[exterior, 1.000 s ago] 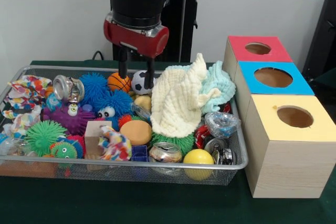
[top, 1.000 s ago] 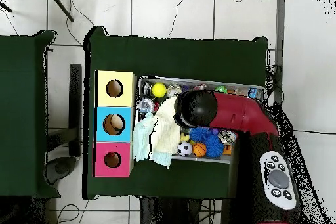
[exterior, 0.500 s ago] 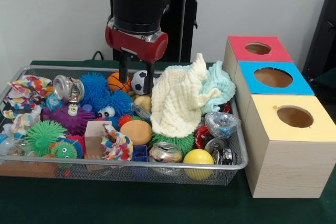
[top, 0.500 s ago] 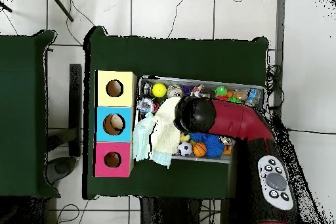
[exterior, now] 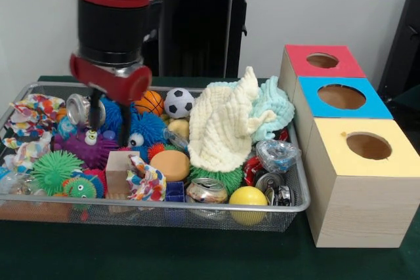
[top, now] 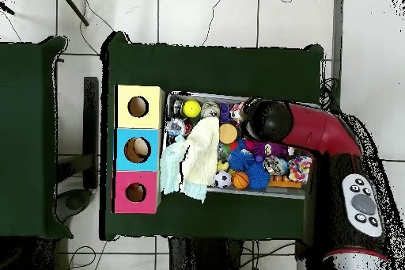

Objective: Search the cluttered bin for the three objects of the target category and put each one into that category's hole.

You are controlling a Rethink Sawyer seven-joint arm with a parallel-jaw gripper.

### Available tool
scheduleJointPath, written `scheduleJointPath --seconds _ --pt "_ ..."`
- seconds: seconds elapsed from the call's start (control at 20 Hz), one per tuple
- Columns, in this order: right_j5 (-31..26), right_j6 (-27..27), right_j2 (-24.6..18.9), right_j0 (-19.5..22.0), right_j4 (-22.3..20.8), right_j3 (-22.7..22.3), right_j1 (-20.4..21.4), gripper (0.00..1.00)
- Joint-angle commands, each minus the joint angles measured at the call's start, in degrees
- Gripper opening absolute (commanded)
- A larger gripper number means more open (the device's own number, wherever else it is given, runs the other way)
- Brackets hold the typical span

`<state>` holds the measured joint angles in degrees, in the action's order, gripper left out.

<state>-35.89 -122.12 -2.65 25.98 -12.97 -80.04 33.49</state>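
Observation:
The wire mesh bin (exterior: 197, 206) is full of mixed toys, cans and cloths; it also shows in the overhead view (top: 237, 96). My gripper (exterior: 109, 129) hangs open and empty over the bin's left part. Its fingers (exterior: 96, 119) are above the purple spiky toy (exterior: 146, 126), beside a crushed can (exterior: 80, 108). Three wooden boxes stand to the right, each with a round hole: red top (exterior: 298, 63), blue top (exterior: 312, 100), yellow top (exterior: 335, 155). In the overhead view the arm (top: 269, 120) hides the gripper.
In the bin lie a cream knitted cloth (exterior: 230, 126), a pale blue cloth (exterior: 272, 106), a basketball (exterior: 151, 101), a soccer ball (exterior: 178, 103), a purple spiky toy (exterior: 85, 149), a green spiky ball (exterior: 56, 170), a yellow ball (exterior: 248, 196) and a wooden block (exterior: 121, 170).
The arm has swung from over the basketball and soccer ball to the bin's left part in the front view and hangs lower. The gripper stays open and empty.

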Motion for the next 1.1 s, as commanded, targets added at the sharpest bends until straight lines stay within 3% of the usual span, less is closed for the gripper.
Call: scheduleJointPath --seconds 0.05,0.4,0.75,1.1 --pt "-1.29 9.56 -4.42 4.75 -4.33 10.68 -5.00 1.00" --pt "-0.55 11.41 -6.73 8.15 -4.91 8.70 -6.77 1.00" --pt "-2.34 13.59 -7.96 9.72 -5.89 10.75 -10.32 1.00" --pt "-3.99 11.79 -6.36 8.97 -5.59 6.01 -7.66 1.00"
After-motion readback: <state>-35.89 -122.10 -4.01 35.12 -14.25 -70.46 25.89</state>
